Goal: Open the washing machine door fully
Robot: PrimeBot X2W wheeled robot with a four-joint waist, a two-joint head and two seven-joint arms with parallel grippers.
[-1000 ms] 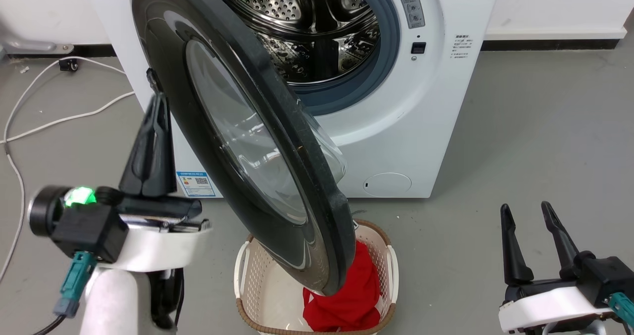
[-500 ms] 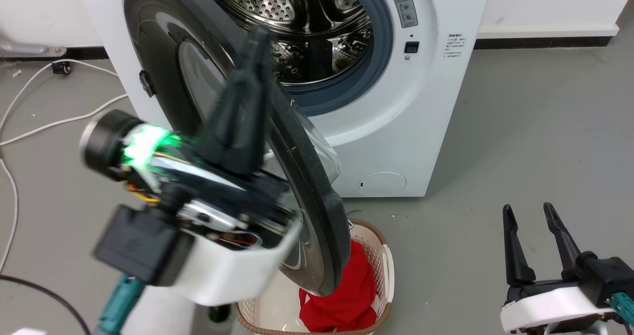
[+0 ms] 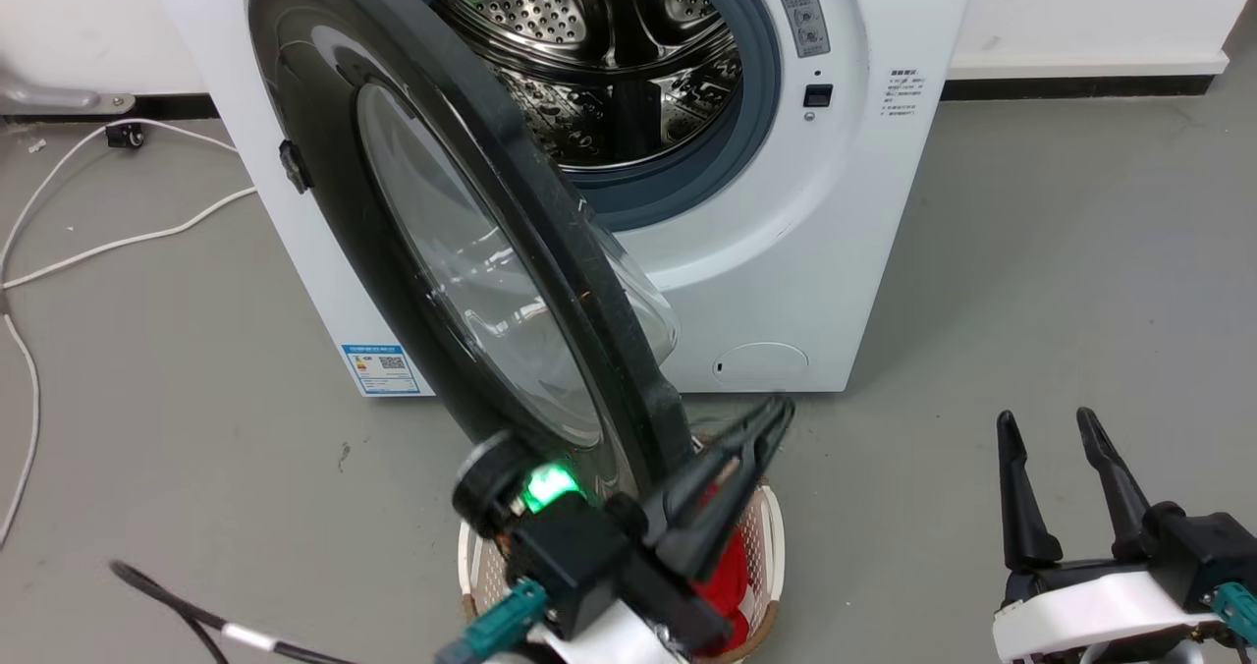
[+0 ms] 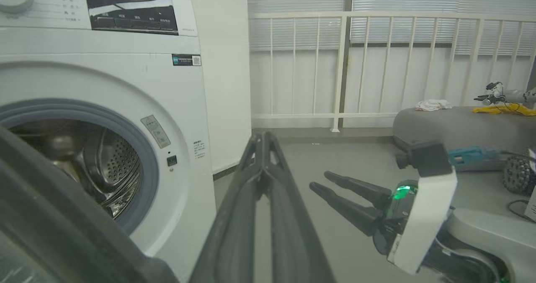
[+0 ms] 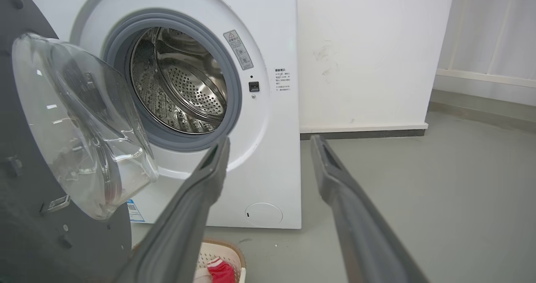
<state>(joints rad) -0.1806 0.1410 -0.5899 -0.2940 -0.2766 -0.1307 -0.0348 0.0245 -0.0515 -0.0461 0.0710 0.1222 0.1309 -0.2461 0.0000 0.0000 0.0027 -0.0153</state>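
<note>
The white washing machine (image 3: pixel 864 202) stands with its steel drum (image 3: pixel 609 65) exposed. Its glossy black door (image 3: pixel 329 212) stands swung out towards me, roughly edge-on, with the clear glass bowl (image 5: pixel 75 124) bulging from its inner side. My left gripper (image 3: pixel 776 411) is shut on nothing, low beside the door's bottom edge and just to its right, fingers slanting up and right. In the left wrist view the left gripper (image 4: pixel 262 136) has its fingers pressed together, the door rim (image 4: pixel 63 232) at lower left. My right gripper (image 3: pixel 1045 418) stands open at the lower right, apart from the door.
A cream laundry basket (image 3: pixel 781 546) with a red cloth (image 3: pixel 732 571) sits on the floor under the door's lower edge. White cables (image 3: pixel 128 242) trail over the grey floor at left. A railing (image 4: pixel 343 65) and a grey couch (image 4: pixel 452 124) lie to the right.
My left arm has swung from the door's left side, across its front, down to its bottom edge. The door's angle looks the same. The right gripper has stayed put.
</note>
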